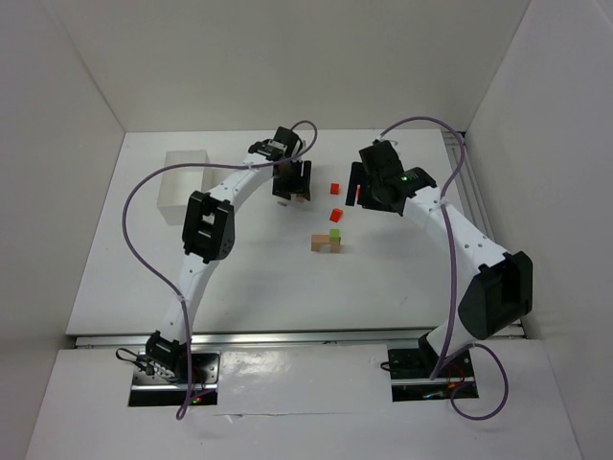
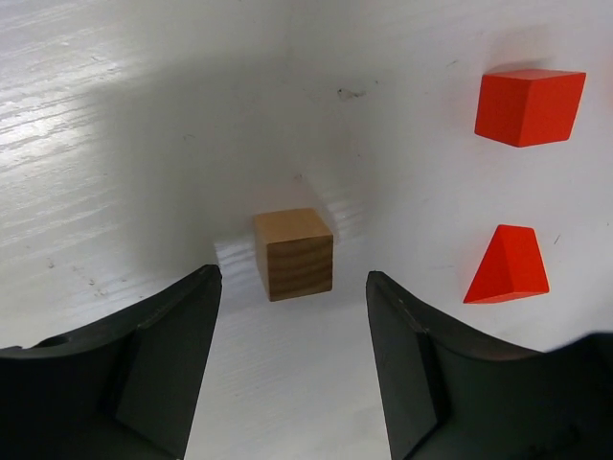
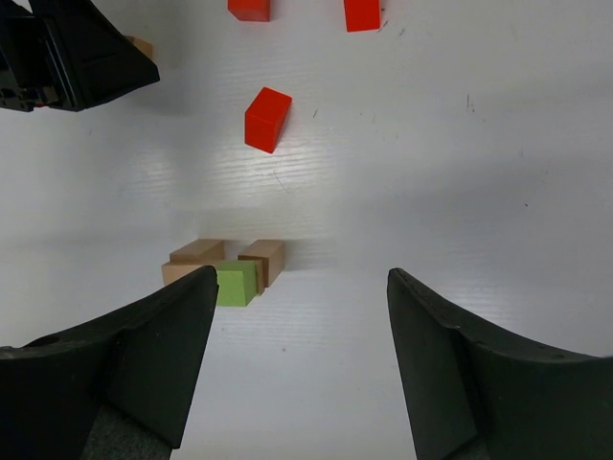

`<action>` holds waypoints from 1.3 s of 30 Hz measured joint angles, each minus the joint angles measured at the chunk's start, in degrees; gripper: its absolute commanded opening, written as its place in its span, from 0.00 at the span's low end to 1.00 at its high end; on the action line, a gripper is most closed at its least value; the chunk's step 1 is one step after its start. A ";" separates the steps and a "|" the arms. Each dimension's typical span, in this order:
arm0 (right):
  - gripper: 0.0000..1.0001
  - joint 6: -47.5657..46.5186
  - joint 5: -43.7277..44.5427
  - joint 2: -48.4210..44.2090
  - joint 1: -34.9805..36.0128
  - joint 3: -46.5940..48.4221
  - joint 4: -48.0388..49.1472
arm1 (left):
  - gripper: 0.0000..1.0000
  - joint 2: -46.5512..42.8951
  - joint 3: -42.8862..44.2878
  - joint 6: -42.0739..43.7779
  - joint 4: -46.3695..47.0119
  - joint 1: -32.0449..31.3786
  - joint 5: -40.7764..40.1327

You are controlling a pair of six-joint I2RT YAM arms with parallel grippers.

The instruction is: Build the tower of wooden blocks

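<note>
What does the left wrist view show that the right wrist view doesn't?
Only left wrist: the tan cube on the table, sitting free between the fingers of the open left hand, and a red wedge, plainly that shape. Only right wrist: the green block grouped with tan blocks, near the open right hand. Both: red blocks, though I can't match them one to one. The right wrist also catches the left hand from outside, with a tan corner by it, likely that cube.
</note>
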 measured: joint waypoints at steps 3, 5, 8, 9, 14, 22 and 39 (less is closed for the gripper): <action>0.79 -0.26 -0.72 0.57 -0.20 0.00 0.02 | 0.70 0.11 0.02 -0.11 -0.11 -0.55 -0.94; 0.79 -0.46 -1.31 0.72 -0.35 0.00 0.02 | 0.69 0.20 0.02 -0.22 -0.13 -0.85 -1.81; 0.79 -0.50 -1.64 0.87 -0.68 0.00 0.02 | 0.67 0.20 0.02 -0.24 -0.09 -1.29 -3.17; 0.79 -0.52 -1.68 0.90 -0.79 -0.04 0.07 | 0.66 0.20 0.02 -0.24 -0.09 -1.42 -3.58; 0.79 -0.63 -2.14 0.90 -1.22 -0.55 0.31 | 0.57 0.20 0.07 -0.24 -0.07 -1.84 -4.96; 0.79 -0.66 -2.67 0.90 -1.42 -1.46 0.42 | 0.20 0.33 2.01 0.20 0.26 -2.36 -6.64; 0.79 -1.07 -3.23 0.90 -1.90 -2.45 1.16 | 0.00 -33.14 -29.64 -7.74 2.95 -8.90 -8.02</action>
